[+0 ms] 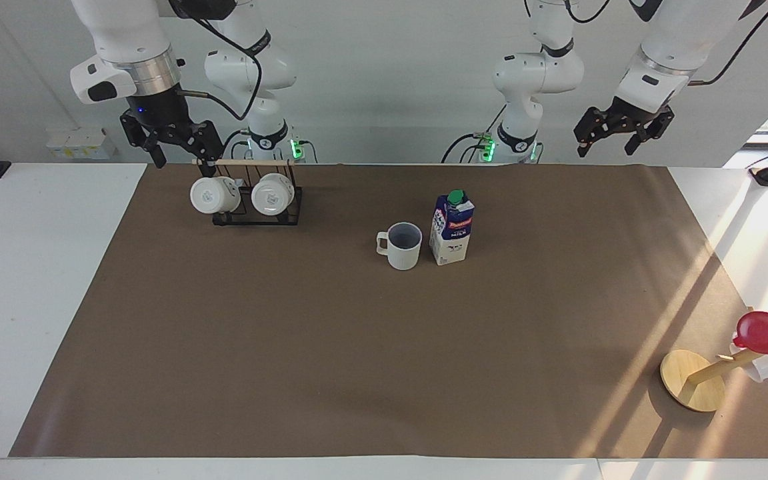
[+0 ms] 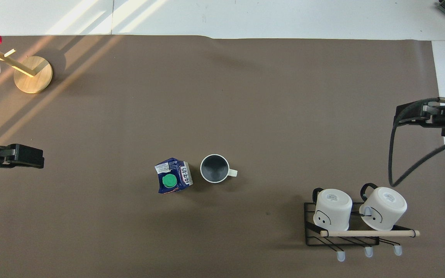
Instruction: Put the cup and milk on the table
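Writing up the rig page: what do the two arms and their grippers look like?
Both arms are glossy white with rounded joint housings and black cables looped along them. Each wrist ends in a silver metal ring above a black two-finger gripper: the left gripper and the right gripper, which shows a small blue light on its mount. Green lights glow at both bases.
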You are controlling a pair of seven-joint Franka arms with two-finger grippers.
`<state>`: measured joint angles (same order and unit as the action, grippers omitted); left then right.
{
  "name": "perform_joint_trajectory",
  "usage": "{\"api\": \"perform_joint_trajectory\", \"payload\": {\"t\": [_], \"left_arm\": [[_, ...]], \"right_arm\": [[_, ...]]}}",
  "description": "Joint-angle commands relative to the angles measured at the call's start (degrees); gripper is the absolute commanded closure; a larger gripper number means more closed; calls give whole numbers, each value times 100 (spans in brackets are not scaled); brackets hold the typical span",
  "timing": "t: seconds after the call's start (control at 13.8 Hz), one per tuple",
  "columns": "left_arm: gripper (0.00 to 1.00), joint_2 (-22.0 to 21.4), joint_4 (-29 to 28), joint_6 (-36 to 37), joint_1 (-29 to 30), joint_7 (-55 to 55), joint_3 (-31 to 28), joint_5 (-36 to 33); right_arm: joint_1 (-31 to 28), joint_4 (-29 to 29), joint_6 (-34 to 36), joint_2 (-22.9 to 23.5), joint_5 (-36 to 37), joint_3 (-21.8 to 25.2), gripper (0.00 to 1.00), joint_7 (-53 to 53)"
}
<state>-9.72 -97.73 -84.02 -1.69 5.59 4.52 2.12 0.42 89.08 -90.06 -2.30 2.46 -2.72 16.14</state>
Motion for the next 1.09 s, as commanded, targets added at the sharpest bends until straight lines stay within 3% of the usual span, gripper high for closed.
{"api": "perform_joint_trajectory", "payload": {"t": [0.0, 1.02], "left_arm": [[0, -39, 70, -113, 221, -452, 5, 201], [0, -373, -334, -457, 195, -735, -91, 201]], "right_arm": [[-68, -31, 68, -7, -132, -18, 0, -128], [-68, -31, 68, -7, -123, -9, 0, -128]]}}
